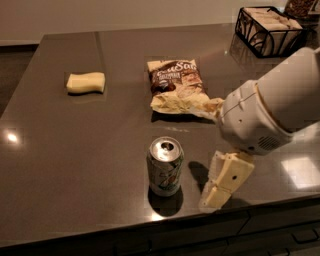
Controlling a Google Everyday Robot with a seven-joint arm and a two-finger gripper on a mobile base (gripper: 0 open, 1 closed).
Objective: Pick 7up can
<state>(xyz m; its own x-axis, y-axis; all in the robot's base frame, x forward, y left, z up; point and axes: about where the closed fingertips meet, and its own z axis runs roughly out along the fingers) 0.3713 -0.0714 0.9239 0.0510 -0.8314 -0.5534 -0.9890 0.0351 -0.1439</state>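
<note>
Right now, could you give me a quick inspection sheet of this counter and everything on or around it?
Surface: dark glossy countertop, with light reflections.
Job's thing: 7up can, upright near the front edge, nothing holding it.
Clutter: chip bag lying flat behind the can; pale yellow block at rear left; black wire basket at the back right corner.
Gripper: gripper right of the can, apart from it, near the front edge.
Cables: nothing seen.
Surroundings: pale wall behind; cabinet fronts below the front edge.
</note>
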